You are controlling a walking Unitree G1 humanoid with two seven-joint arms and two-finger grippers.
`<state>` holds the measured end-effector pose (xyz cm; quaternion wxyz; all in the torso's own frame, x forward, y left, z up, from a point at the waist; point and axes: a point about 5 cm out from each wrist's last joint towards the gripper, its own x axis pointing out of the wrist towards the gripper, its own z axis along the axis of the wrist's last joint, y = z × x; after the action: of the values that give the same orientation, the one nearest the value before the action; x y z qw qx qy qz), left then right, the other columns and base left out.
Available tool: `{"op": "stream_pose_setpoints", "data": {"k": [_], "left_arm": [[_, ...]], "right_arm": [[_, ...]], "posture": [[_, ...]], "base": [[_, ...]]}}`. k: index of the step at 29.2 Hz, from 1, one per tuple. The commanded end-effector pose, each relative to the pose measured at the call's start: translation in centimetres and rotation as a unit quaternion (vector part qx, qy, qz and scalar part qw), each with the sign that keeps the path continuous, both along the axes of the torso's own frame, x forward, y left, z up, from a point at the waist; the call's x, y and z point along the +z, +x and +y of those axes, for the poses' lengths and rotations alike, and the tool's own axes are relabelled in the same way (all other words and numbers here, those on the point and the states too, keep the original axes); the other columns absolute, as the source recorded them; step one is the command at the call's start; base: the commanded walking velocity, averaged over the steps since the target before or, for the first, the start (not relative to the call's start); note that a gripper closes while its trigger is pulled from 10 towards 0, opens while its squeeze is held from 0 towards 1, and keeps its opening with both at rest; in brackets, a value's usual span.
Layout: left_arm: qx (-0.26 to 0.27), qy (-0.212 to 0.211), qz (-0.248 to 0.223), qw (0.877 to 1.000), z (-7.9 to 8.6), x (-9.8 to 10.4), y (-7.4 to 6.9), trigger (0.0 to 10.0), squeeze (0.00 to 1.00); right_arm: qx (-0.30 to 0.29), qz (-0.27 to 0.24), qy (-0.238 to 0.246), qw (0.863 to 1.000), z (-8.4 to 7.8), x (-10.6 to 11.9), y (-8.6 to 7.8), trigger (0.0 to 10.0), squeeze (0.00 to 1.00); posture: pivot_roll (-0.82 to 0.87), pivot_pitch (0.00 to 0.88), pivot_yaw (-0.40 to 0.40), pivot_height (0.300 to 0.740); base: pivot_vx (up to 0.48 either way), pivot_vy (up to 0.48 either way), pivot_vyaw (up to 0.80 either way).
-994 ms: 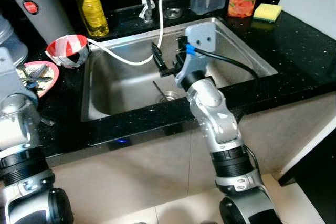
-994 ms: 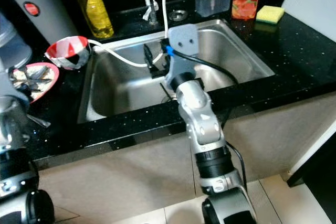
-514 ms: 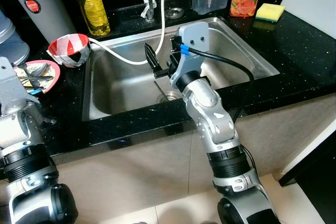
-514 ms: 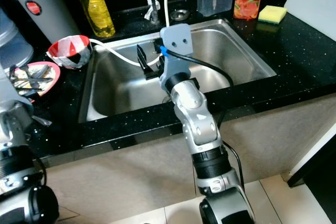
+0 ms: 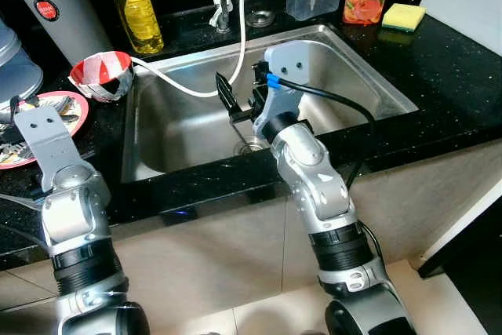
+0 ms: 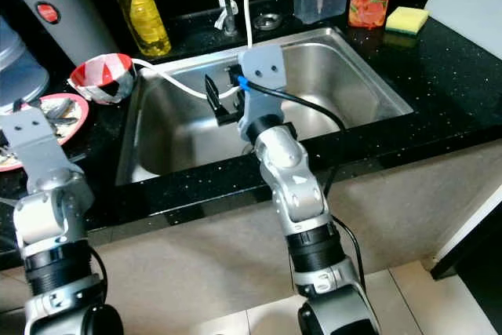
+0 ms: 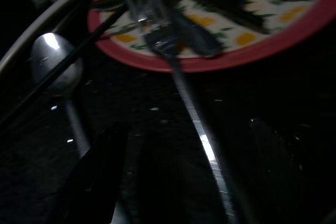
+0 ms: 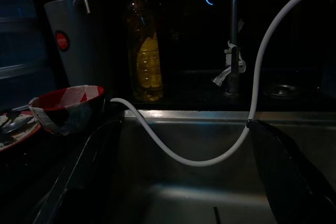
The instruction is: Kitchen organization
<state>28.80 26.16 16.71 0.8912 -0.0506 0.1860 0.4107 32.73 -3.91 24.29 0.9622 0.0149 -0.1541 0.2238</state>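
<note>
Counter [image 5: 439, 60] black, sink [image 5: 357, 76] set in it. My right gripper [image 5: 235, 102] hangs over the sink, fingers apart, empty. My left gripper [image 7: 184, 182], fingers apart, low before the plate [image 5: 74, 107] of cutlery [image 7: 157, 30]. Bowl [image 5: 100, 74] beyond, then oil bottle [image 5: 137, 5].

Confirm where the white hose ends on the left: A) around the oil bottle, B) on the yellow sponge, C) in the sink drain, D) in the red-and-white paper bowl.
D: the white hose sags across the steel sink and reaches the red-and-white paper bowl.
</note>
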Motion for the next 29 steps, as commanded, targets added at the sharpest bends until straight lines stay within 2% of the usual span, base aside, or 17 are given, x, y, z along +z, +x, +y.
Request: {"op": "stream_pose_setpoints", "data": {"k": [1,5,6,7,10,18,21,26,29], "left_arm": [[0.032,0.001,0.038,0.999,1.4,-1.3,-0.9,10.0,0.0],[0.04,0.0,0.039,0.998,1.8,-1.4,-1.0,10.0,0.0],[0.044,-0.01,0.039,0.998,1.9,-1.7,-1.1,9.0,0.0],[0.048,-0.047,0.035,0.997,1.9,-2.2,-1.1,0.0,0.0],[0.045,-0.12,0.018,0.992,1.5,-3.0,-1.0,0.0,0.0],[0.03,-0.144,0.007,0.989,1.0,-3.1,-0.7,0.0,0.0],[0.001,-0.114,-0.008,0.993,0.6,-2.2,-0.2,0.0,0.0],[-0.006,-0.088,-0.012,0.996,0.4,-1.6,-0.1,0.0,0.0],[-0.038,0.009,-0.031,0.999,0.3,0.3,0.5,0.0,0.0]], "right_arm": [[0.012,0.005,0.0,1.0,0.7,-0.3,-0.2,10.0,0.0],[0.011,0.005,0.0,1.0,0.7,-0.3,-0.2,10.0,0.0],[0.01,0.005,0.0,1.0,0.6,-0.4,-0.2,10.0,0.0],[0.01,0.006,0.0,1.0,0.6,-0.4,-0.3,10.0,0.0],[0.007,0.007,-0.001,1.0,0.4,-0.4,-0.3,10.0,0.0],[0.007,0.007,-0.002,1.0,0.4,-0.4,-0.3,10.0,0.0],[0.008,0.006,-0.002,1.0,0.4,-0.4,-0.3,10.0,0.0],[0.007,0.006,-0.002,1.0,0.4,-0.4,-0.2,10.0,0.0],[0.007,0.006,-0.001,1.0,0.4,-0.3,-0.2,10.0,0.0]], "posture": [[0.08,0.014,0.153,0.74],[0.08,0.014,0.155,0.74],[0.08,0.014,0.155,0.74],[0.08,0.014,0.155,0.74],[0.07,0.022,0.152,0.74],[0.07,0.028,0.147,0.74],[0.07,0.031,0.145,0.74],[0.07,0.032,0.145,0.74],[0.07,0.033,0.145,0.74]], "base": [[0.0,0.0,0.0],[0.0,0.0,0.0],[0.0,0.0,0.0],[0.0,0.0,0.0],[0.0,0.0,0.0],[0.0,0.0,0.0],[0.0,0.0,0.0],[0.0,0.0,0.0],[0.0,0.0,0.0]]}}
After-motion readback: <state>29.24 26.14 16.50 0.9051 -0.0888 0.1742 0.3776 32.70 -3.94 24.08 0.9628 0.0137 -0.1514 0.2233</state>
